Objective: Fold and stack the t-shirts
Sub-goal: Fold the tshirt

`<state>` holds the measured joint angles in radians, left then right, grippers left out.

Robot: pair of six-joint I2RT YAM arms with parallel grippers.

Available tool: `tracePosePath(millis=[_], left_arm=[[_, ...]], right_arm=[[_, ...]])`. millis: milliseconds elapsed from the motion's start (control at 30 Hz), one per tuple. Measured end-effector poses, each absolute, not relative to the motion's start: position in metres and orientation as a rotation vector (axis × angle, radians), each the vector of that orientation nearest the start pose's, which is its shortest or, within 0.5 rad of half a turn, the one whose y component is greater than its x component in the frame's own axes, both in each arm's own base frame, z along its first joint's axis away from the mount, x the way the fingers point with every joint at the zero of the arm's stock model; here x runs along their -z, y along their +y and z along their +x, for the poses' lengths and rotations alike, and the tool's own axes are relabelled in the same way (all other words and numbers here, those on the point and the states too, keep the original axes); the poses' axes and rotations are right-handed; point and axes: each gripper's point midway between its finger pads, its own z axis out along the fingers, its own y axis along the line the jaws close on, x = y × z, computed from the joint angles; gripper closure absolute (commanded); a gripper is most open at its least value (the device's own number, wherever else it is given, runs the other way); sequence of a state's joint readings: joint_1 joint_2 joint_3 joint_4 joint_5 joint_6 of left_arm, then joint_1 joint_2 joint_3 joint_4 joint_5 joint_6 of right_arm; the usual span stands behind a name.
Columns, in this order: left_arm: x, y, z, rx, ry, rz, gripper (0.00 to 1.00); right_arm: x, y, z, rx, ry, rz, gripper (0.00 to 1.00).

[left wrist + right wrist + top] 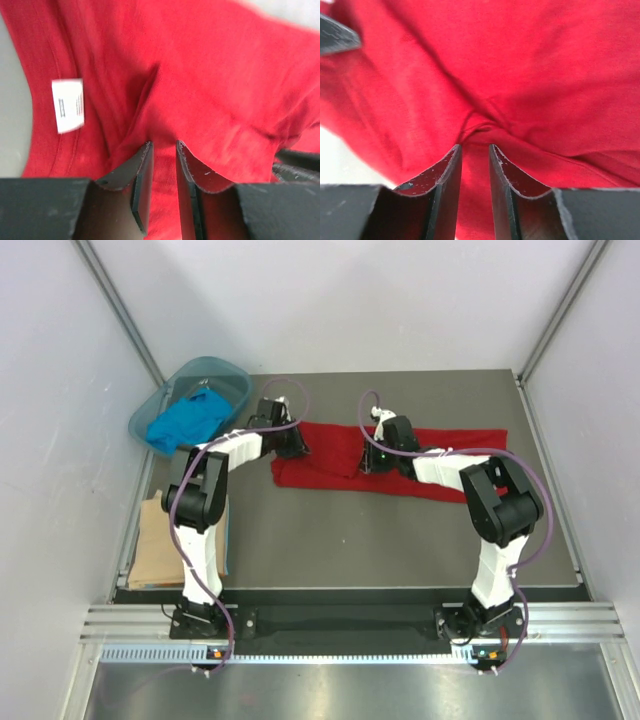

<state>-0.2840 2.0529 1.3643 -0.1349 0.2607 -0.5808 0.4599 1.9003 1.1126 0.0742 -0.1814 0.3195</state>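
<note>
Red t-shirt (pixel 455 445) lies spread along the far half of the table (pixel 400 540). Left gripper (pixel 163 145) stands slightly parted near its collar. Right gripper (pixel 475 146) meets a pucker of cloth; whether it pinches, I cannot tell.

A translucent teal basin (pixel 236 388) sits in the upper left of the frame, at the dark grey tabletop's (pixel 380 540) corner.

There are at least four t-shirts: one red t-shirt (pixel 470 440), one blue t-shirt (pixel 185 420), one tan t-shirt (pixel 160 540) and one light-blue t-shirt beneath the tan one. There is one basin (pixel 140 422), one desk (pixel 380 540), and two grippers, the left gripper (pixel 162 145) and the right gripper (pixel 475 146).
</note>
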Motion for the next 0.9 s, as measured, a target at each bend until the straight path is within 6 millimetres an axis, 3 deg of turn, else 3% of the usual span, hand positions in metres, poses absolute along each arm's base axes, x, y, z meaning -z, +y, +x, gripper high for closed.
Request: tracePosePath(millis=[133,267,367,500,600,800,900], left_arm=[[-0.059,-0.204,0.485,0.653,2.442,-0.236,0.62],[-0.086,-0.196,0.488,0.598,2.413,-0.23,0.56],[-0.106,-0.182,0.469,0.548,2.403,-0.249,0.56],[-0.119,-0.165,0.421,0.524,2.413,-0.269,0.56],[-0.105,-0.161,0.399,0.528,2.456,-0.297,0.56],[-0.037,-0.154,0.353,0.503,2.63,-0.41,0.52],[-0.031,-0.154,0.352,0.506,2.627,-0.455,0.51]], right_arm=[[-0.043,0.244,0.412,-0.541,2.338,-0.232,0.69],[-0.066,0.237,0.41,-0.52,2.32,-0.198,0.68],[-0.089,0.231,0.408,-0.51,2.297,-0.136,0.68],[-0.104,0.219,0.405,-0.468,2.3,-0.015,0.68],[-0.101,0.2,0.401,-0.397,2.337,0.109,0.67],[-0.108,0.142,0.395,-0.304,2.332,0.362,0.67],[-0.113,0.11,0.387,-0.27,2.304,0.452,0.66]])
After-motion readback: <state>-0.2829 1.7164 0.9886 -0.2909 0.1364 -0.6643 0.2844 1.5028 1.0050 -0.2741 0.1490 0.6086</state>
